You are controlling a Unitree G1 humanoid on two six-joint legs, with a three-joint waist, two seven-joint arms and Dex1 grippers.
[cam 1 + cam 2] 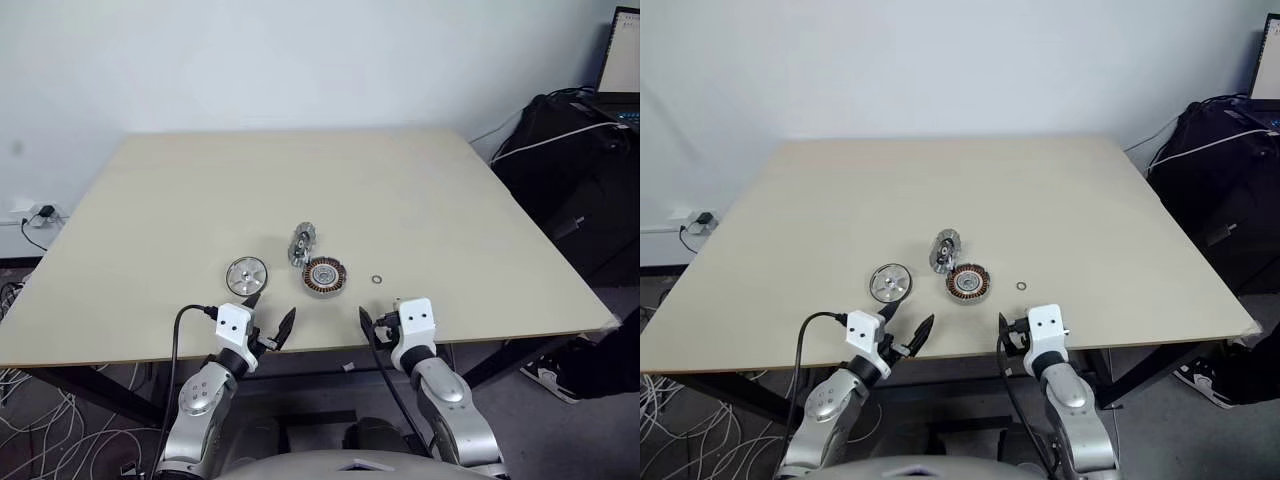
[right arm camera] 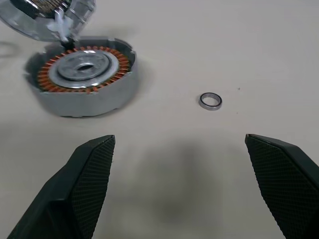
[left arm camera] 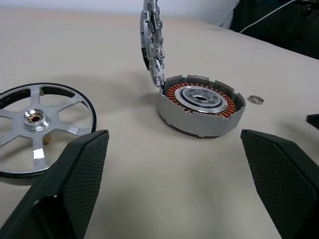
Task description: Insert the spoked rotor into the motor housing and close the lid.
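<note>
spoked rotor lying flat, both sets of fingers wide and holding nothing

spoked rotor (image 1: 246, 275) is lying flat on the bench (image 1: 150, 200) in the left eye view, its hub axis pointing straight up, just left of the motor housing (image 1: 324, 275). the housing's lid (image 1: 302, 244) is standing open behind it. the left gripper (image 1: 268, 318) and right gripper (image 1: 381, 317) are hovering at the near edge, fingers spread wide, nothing held. a small washer ring (image 1: 376, 280) is sitting right of the housing.

in the left wrist view the rotor is looking like thin stiff metal with a dark rim band; being round, it is showing no long axis. i am judging it light, rigid and fairly slick, and lying so flat it is offering little edge, so pinching the rim across a cut-out or gripping the raised hub seems best.

in the right wrist view the housing is sitting open side up, copper winding ring showing, its lid tilted up on the far side.
</note>
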